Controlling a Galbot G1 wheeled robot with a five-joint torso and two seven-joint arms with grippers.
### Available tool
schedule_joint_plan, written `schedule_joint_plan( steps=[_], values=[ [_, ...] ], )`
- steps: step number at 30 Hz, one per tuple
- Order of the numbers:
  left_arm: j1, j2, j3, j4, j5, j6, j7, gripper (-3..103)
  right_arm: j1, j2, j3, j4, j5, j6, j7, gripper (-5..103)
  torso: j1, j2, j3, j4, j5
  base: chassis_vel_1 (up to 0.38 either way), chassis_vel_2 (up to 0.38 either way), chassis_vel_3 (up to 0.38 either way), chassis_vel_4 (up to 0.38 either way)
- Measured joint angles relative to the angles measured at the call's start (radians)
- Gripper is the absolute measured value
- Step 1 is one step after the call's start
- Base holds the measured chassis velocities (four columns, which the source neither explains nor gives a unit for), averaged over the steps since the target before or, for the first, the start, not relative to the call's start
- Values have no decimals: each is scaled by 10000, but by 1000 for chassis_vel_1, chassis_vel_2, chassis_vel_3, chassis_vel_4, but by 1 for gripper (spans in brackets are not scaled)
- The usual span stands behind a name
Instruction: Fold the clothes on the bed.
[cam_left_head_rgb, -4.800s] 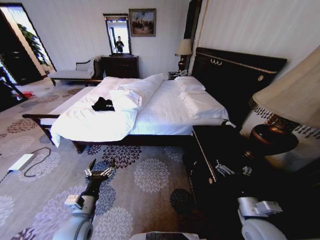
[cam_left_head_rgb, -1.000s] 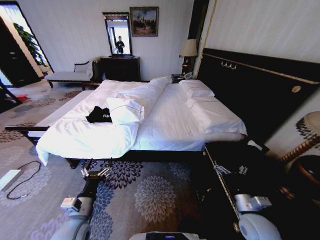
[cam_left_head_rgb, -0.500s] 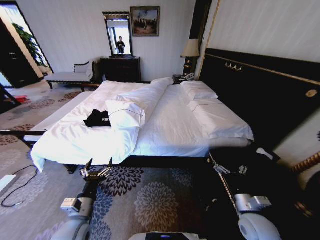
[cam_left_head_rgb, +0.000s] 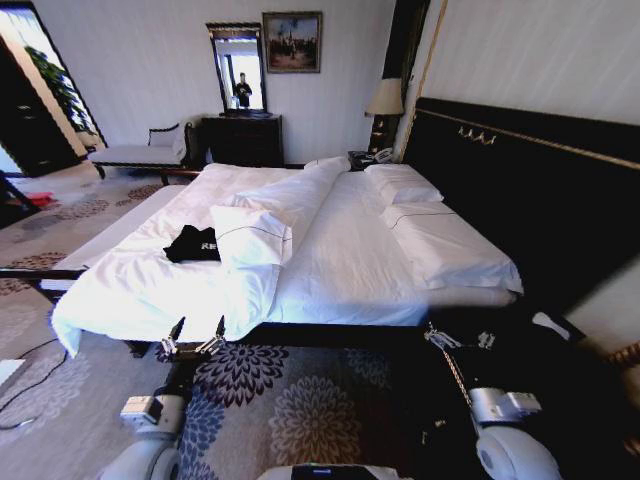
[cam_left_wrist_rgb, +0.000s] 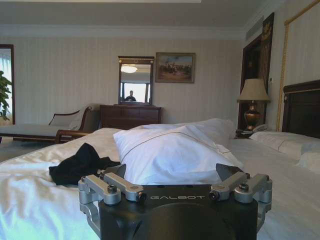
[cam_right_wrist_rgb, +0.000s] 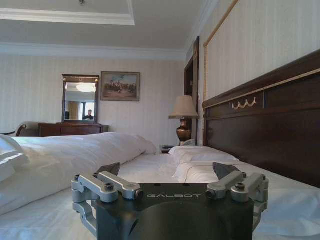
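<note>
Your left gripper, fingers apart, hangs at the large white-duveted bed's near edge. The crumpled black cotton T-shirt lies at twelve o'clock from it. Right gripper, also spread, sits low at four o'clock.

The black T-shirt lies crumpled, its white lettering only partly in view. A pillow hides its right edge.

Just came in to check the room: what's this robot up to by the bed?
The robot stands at the side of the bed, facing it. Nothing is being handled: the black T-shirt lies crumpled on the white duvet beside a pillow, not yet folded. The left tool is open at the duvet's edge; the right tool is open too, held out low near the bedside.
</note>
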Motion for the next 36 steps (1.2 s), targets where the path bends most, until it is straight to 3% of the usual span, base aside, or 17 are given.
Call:
schedule_joint_plan(
  steps=[26,36],
  values=[
    [-190,1,60,256,-18,-19,1,100,267,97,-151,-395,-109,128,54,100,8,-3,3,2,2,-202,205,201,-194],
    [-164,4,39,172,-28,-50,-5,100,300,197,-225,-417,-213,227,70,100,-4,-1,-2,0,0,-65,59,50,-53]
  ],
)
